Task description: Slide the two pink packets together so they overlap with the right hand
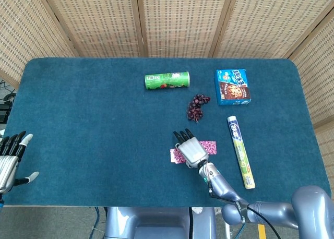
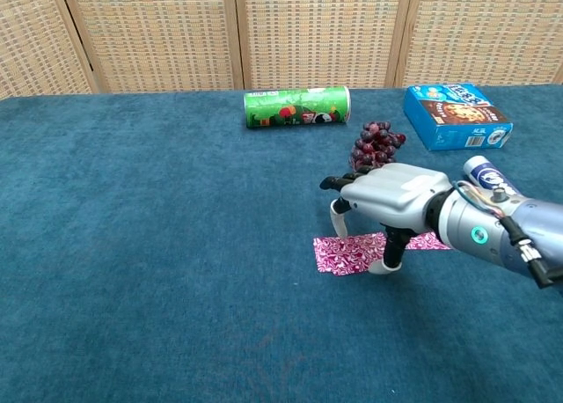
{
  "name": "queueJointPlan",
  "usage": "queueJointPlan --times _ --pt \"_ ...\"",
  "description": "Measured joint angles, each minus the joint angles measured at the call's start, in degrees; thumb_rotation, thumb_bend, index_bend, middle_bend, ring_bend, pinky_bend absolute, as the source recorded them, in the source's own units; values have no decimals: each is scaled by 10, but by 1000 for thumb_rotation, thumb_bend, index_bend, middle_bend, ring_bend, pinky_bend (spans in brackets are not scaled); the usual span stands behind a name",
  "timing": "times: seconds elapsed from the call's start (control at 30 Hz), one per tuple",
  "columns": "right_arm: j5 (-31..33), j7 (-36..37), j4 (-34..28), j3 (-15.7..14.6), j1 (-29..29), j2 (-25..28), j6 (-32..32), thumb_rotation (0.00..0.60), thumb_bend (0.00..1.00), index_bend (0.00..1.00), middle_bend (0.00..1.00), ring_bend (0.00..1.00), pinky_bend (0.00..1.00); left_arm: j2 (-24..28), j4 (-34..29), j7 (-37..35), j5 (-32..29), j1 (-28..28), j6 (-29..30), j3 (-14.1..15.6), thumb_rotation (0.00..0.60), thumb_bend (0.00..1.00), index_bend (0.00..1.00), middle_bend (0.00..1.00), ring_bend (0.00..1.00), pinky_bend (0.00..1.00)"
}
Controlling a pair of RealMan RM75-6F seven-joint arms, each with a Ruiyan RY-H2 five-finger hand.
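Two pink patterned packets lie flat near the table's front middle. The left packet [image 1: 174, 155] [image 2: 343, 252] sits under my right hand [image 1: 192, 151] [image 2: 391, 196]; the right packet [image 1: 210, 146] [image 2: 433, 241] pokes out behind the hand's wrist side. The hand arches over them palm down, fingers spread, and the thumb tip [image 2: 379, 266] touches the left packet's near edge. The hand hides where the two packets meet, so I cannot tell whether they overlap. My left hand [image 1: 9, 159] rests open at the table's front left corner, seen only in the head view.
A green snack can [image 1: 167, 81] [image 2: 296, 106] lies at the back. A bunch of dark grapes [image 1: 196, 107] [image 2: 376, 143] sits just beyond the right hand. A blue cookie box [image 1: 233, 86] [image 2: 456, 114] and a long wrapped roll [image 1: 241, 151] [image 2: 486, 176] lie to the right.
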Motion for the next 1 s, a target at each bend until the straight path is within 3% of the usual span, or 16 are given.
queueJointPlan --times 0.43,0.77,1.0 --pt "7 14 -9 13 -2 33 9 600 260 368 0 0 0 0 1 -1 1 0 0 0 600 0 0 0 0 0" --pt "28 53 21 10 -20 63 -2 600 253 368 0 0 0 -1 0 5 0 0 1 0 600 0 0 0 0 0" --pt "63 77 17 14 -29 79 -17 600 223 362 0 0 0 -2 -1 9 -2 0 2 -1 600 0 0 0 0 0"
